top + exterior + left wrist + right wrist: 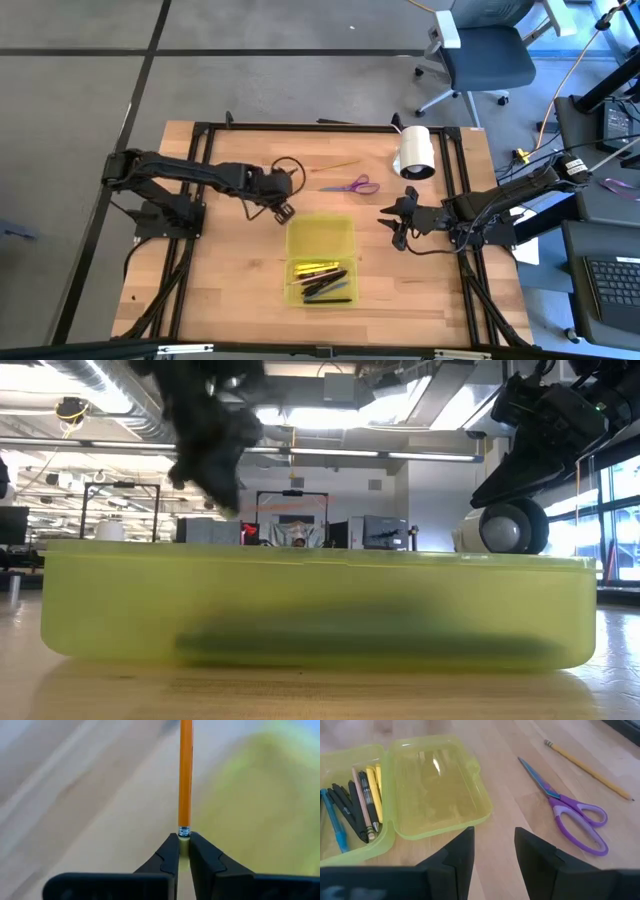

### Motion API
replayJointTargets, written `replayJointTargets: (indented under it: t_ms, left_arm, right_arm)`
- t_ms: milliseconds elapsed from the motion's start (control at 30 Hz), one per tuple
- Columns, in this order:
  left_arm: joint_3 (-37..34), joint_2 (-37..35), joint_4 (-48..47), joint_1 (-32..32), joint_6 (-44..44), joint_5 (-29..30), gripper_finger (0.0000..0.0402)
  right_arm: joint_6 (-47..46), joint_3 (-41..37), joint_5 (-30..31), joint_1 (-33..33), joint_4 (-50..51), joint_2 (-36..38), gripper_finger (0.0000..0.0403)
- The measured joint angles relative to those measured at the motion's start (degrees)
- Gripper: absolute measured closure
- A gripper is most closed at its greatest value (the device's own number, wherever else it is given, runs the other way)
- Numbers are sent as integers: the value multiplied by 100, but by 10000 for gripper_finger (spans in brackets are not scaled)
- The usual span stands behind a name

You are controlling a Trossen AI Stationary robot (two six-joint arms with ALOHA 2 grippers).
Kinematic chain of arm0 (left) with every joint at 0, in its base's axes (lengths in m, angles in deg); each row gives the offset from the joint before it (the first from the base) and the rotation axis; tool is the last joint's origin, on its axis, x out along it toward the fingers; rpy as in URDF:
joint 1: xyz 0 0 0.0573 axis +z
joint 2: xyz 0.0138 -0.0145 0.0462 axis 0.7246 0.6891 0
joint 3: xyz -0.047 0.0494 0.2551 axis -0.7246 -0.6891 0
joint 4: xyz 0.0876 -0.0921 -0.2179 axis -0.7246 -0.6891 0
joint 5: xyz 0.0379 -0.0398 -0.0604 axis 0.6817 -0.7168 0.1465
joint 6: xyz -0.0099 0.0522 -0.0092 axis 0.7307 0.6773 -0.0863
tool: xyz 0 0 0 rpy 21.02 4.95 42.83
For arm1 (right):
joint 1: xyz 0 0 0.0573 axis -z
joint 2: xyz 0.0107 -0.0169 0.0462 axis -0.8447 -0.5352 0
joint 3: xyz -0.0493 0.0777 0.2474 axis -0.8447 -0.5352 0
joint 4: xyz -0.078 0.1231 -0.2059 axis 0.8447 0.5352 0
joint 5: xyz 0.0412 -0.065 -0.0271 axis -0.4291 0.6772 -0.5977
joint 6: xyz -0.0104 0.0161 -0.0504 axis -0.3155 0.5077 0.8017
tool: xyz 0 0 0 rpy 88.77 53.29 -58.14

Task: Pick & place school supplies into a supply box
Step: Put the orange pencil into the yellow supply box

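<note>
The supply box (320, 259) lies open on the table, a flat yellow-green case. Its near half (350, 805) holds several pens and pencils; its far half (440, 785) is bare. My left gripper (284, 212) hangs just left of the far half, shut on an orange pencil (185, 775). My right gripper (492, 850) stands open to the right of the box with nothing between its fingers. Purple-handled scissors (352, 185) and a yellow pencil (340, 165) lie flat on the table beyond the box. My left gripper pinches the orange pencil's eraser end, at the metal ferrule (184, 831), between its two fingertips (170, 851). The pencil sticks straight out ahead of the fingers, in line with them. Its other end runs out of the wrist view.
A white lamp stands at the far right of the table, beyond my right gripper. In the low view the box's near wall (320, 610) fills the foreground. Bare wood lies left of the box and along the table's near edge.
</note>
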Motion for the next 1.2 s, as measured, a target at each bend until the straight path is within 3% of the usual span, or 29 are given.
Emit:
replayJointTargets:
  t_ms: [167, 367, 667, 833, 1200]
  left_arm:
    - [783, 243, 372, -725, 486, -297, 385]
    - [1467, 1043, 425, -1720, 576, -360, 385]
    - [2008, 2117, 427, -2785, -1310, -512, 385]
    - [2057, 2404, 400, -3166, -2232, -579, 384]
    - [2055, 2661, 388, -3231, -2738, -546, 384]
  right_arm:
    - [-28, 0, -3, -2, -14, 0, 259]
    - [-30, 0, -9, -2, -35, -1, 259]
    - [-9, 0, -732, -9, 74, 0, 259]
    - [-26, 0, -773, -11, 292, -1, 259]
    - [-37, 0, -784, -13, 306, -1, 259]
